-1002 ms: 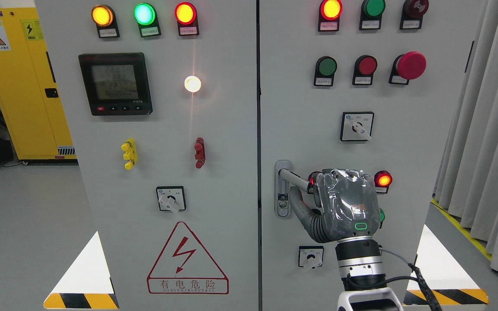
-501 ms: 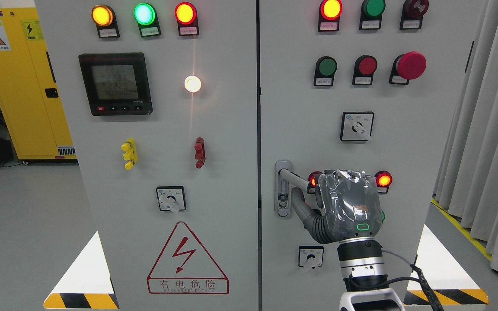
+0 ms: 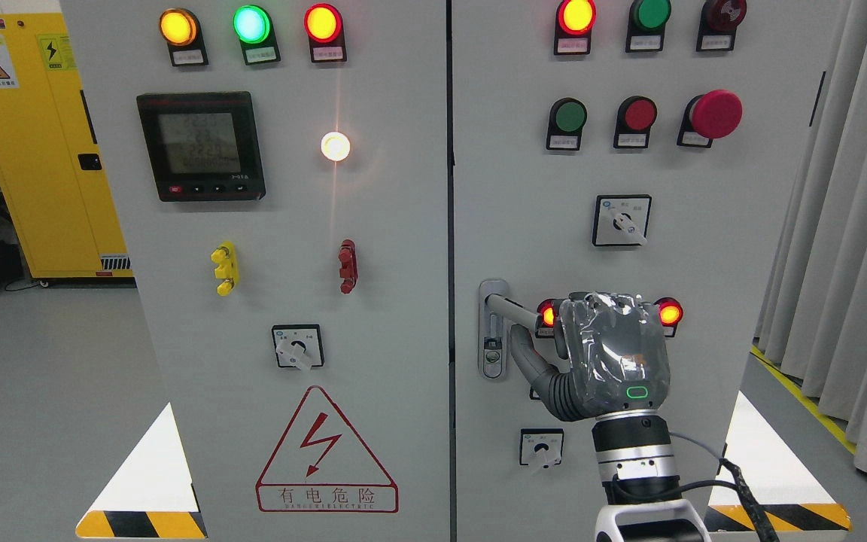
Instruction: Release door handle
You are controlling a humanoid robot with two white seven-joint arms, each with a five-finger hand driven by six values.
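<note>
bright, sharp, white lamp flaring

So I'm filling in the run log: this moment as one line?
step: release door handle | right robot hand: back toward camera, at handle's free end, grip unclear | left: not in view | door: closed

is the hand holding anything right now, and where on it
It cannot be told for sure. The right hand is at the free end of the door handle, back toward the camera, so its fingers and any contact are hidden.

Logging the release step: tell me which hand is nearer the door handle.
Right. The right hand is at the door handle, just right of its lever, thumb reaching beneath it. The left hand is out of view.
</note>
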